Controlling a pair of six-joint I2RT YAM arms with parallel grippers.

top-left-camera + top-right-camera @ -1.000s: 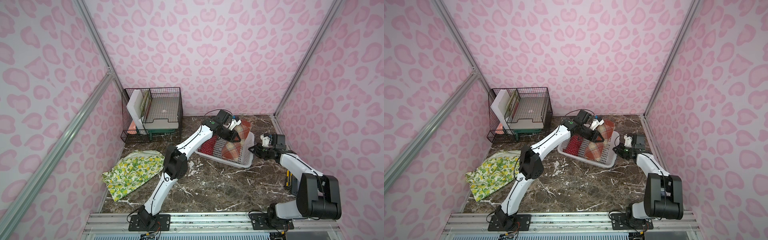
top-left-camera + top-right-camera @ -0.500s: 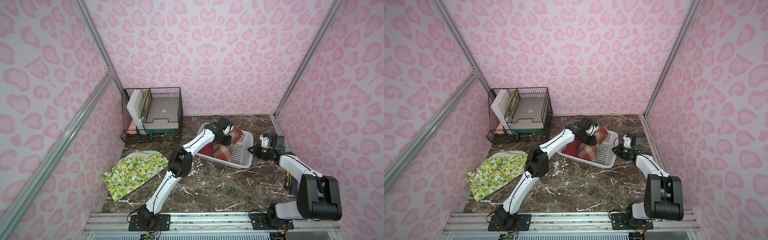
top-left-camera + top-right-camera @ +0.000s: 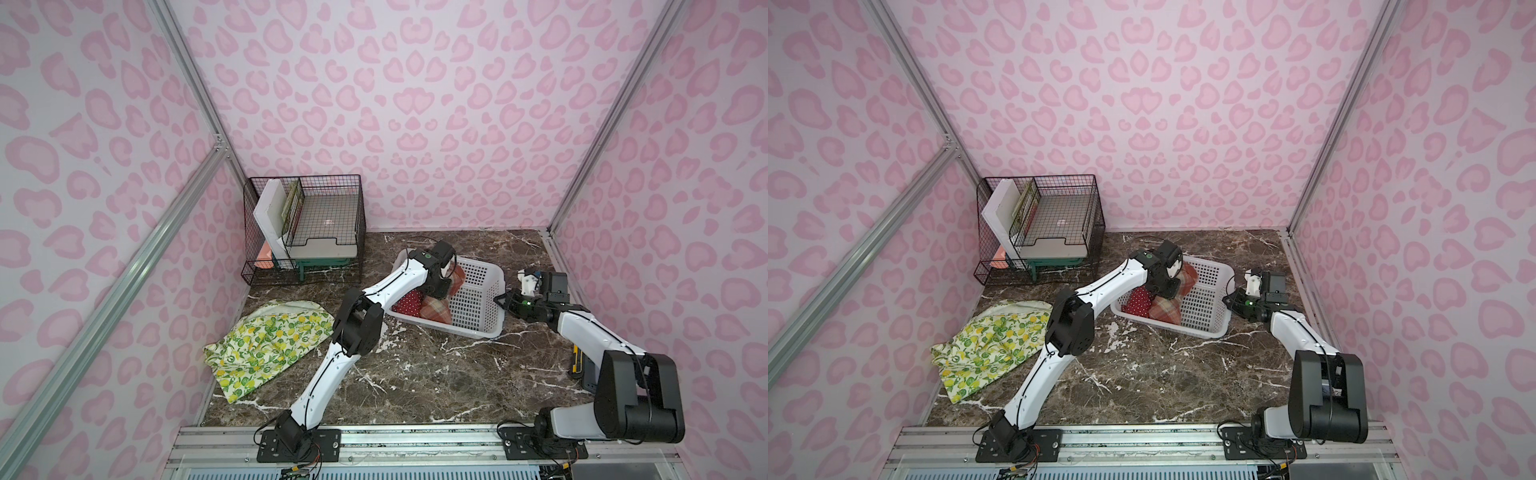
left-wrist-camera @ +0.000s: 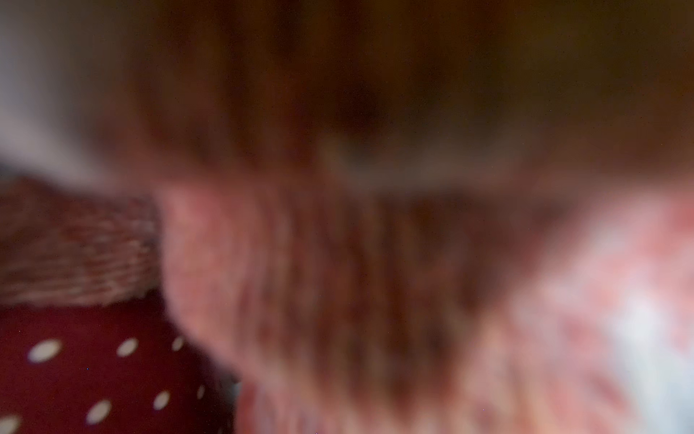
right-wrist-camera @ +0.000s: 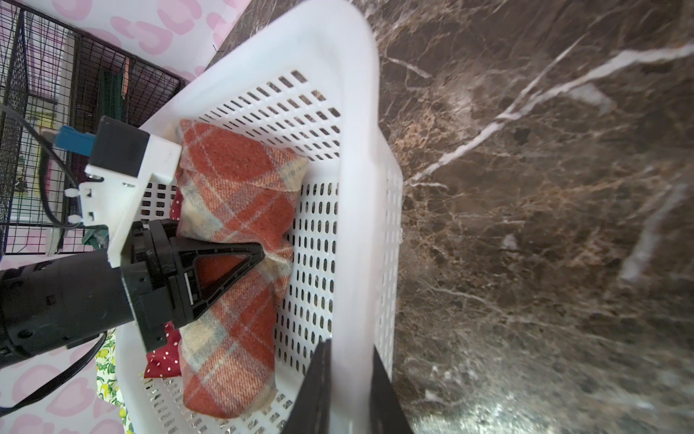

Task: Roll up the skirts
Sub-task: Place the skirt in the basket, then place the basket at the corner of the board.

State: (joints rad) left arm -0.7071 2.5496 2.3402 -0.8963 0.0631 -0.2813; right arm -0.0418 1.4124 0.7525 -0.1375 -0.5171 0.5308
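The plaid skirt (image 5: 233, 210) lies as a finished roll inside the white basket (image 5: 360, 158), partly on top of the red polka-dot skirt (image 3: 409, 301), which is bundled there too. The lemon skirt (image 3: 270, 340) lies spread and unrolled on the bench (image 3: 415, 374), well apart from the basket and by the left wall. We judge 2 of the 3 skirts done, and the step in hand to be setting the plaid roll down. The left claw (image 5: 261, 252) is pinched on a fold near the roll's middle, where the cloth puckers at its tip. The right claw (image 5: 349, 383) is clamped on the basket's rim, 1 finger inside the wall and 1 outside, steadying it. To do this well, we would let the roll settle fully on the basket floor before letting go. We would then open the jaws wide enough that no fold snags and lift straight up, so the loose outer flap does not unwind. We would hold the basket until the left arm clears its rim.
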